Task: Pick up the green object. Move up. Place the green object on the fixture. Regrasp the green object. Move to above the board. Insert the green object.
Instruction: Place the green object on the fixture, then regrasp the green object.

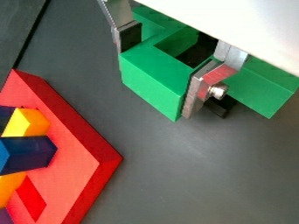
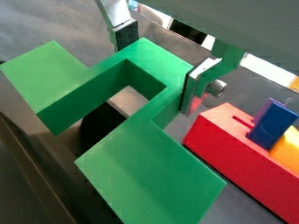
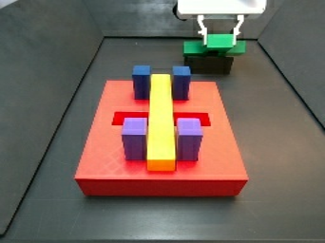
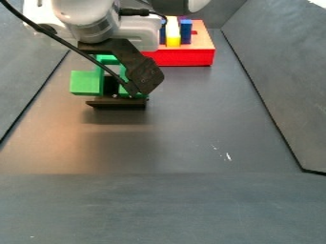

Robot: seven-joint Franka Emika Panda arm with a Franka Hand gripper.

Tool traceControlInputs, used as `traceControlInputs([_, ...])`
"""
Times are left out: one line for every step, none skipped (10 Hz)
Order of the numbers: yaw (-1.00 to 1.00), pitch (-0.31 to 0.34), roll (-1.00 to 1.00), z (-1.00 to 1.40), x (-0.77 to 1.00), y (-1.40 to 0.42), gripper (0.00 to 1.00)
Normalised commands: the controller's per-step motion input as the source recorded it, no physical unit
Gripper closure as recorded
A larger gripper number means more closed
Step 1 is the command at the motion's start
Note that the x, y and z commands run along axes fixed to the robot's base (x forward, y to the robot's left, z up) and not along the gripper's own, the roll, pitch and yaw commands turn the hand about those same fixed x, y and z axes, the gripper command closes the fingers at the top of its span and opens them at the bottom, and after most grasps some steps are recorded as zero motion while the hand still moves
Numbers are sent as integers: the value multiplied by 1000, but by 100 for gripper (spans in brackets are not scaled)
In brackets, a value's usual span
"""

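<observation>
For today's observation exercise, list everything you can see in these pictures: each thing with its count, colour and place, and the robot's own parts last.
Bright green bridge-shaped plastic piece: one, green, resting on the fixture beyond the board's far end, between the gripper's fingers.
Dark bracket fixture: one, almost black, on the floor under the green piece.
Flat square slab board: one, red, on the floor in the middle in a side view.
Long bar: one, yellow, lengthwise along the board's middle.
Blue blocks: two, either side of the bar's far end.
Purple blocks: two, either side of the bar's near end.
Gripper: one, silver fingers on either side of the green piece's middle.
</observation>
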Motion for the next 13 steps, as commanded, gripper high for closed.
traceControlInputs([0,0,-80,-109,-100,0,100])
traceControlInputs([0,0,-57,-80,-66,0,100])
traceControlInputs([0,0,29,0,0,0,100])
traceControlInputs([0,0,94,0,0,0,100])
traceControlInputs([0,0,74,0,0,0,100])
traceControlInputs([0,0,77,0,0,0,100])
traceControlInputs([0,0,71,0,0,0,100])
traceControlInputs([0,0,86,0,0,0,100])
traceControlInputs([0,0,0,0,0,0,0])
traceControlInputs([0,0,-6,0,0,0,0])
traceControlInputs([-89,11,-171,14,71,34,0])
traceControlInputs([-111,83,-171,106,123,117,0])
traceControlInputs([-123,211,-160,354,129,166,0])
